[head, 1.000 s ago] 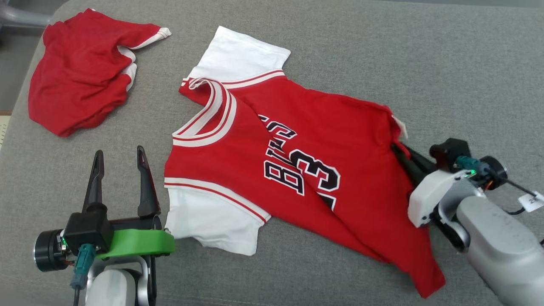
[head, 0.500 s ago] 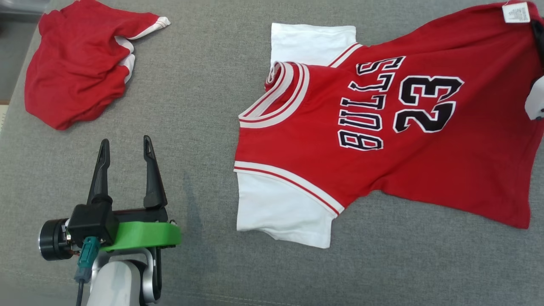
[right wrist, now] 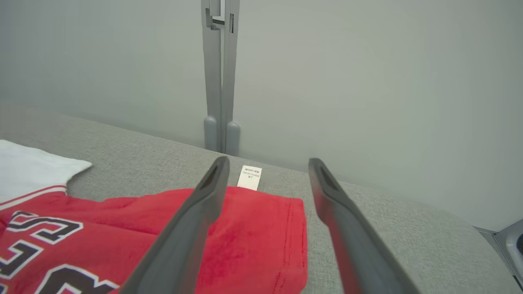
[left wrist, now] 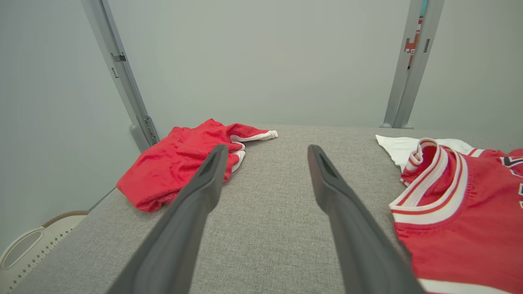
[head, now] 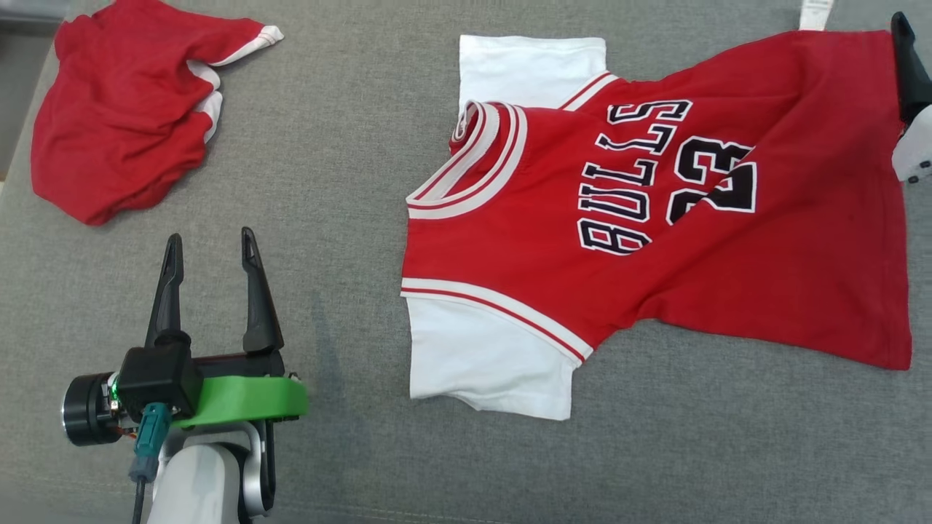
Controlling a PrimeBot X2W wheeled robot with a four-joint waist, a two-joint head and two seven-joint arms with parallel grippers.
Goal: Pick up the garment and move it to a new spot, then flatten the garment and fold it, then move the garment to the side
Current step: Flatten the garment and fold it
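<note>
The right gripper (right wrist: 267, 163) hangs with fingers apart and empty over the jersey's (head: 655, 240) far right hem corner. The left gripper (head: 210, 239), also spread, sits left of the collar. The jersey lies right of centre on the cushion (head: 349, 182), creased across its number — light, limp cloth, probably best pinched at the hem corners and drawn taut.

From the head we look steeply down on the grey cushion (head: 349, 182); our wrist cameras skim low across it toward the wall (right wrist: 367, 81), all sharing the red jersey (head: 728, 291).
</note>
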